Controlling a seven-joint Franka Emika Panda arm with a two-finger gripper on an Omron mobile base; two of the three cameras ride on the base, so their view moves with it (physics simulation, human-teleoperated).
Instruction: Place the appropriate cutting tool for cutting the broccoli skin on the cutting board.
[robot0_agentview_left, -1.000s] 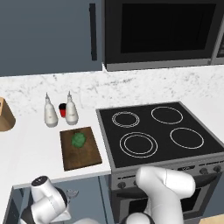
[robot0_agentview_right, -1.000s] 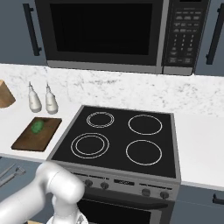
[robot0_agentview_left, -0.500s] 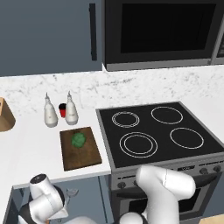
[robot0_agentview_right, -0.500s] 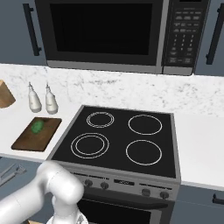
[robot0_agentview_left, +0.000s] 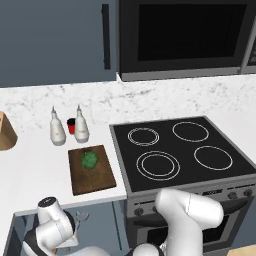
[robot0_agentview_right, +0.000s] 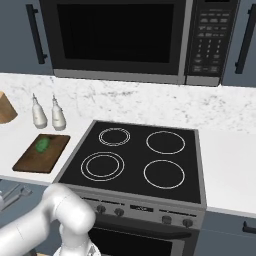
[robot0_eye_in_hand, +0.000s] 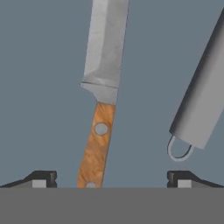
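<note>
The cutting tool (robot0_eye_in_hand: 97, 148), a knife with a grey blade and an orange-brown riveted handle, lies on the grey floor of an open drawer. My gripper (robot0_eye_in_hand: 112, 179) hovers over the handle's end, open, with one dark fingertip (robot0_eye_in_hand: 43, 178) on either side of it and nothing held. The dark brown cutting board (robot0_agentview_left: 92, 177) lies on the white counter left of the stove, also seen as the cutting board (robot0_agentview_right: 30, 160). The small green broccoli (robot0_agentview_left: 89, 159) sits on its far half, the broccoli (robot0_agentview_right: 42, 144) in the right base view. My wrist (robot0_agentview_left: 50, 232) reaches down below the counter's front edge.
A silver utensil (robot0_eye_in_hand: 201, 100) with a looped end lies in the drawer right of the knife. Two white bottles (robot0_agentview_left: 58, 129) and a red cup (robot0_agentview_left: 71, 125) stand behind the board. A tan block (robot0_agentview_left: 6, 132) is at the far left, the black stovetop (robot0_agentview_left: 180, 150) to the right.
My wrist has shifted slightly over the open drawer. The jaws have stayed open, and the board and broccoli have not moved.
</note>
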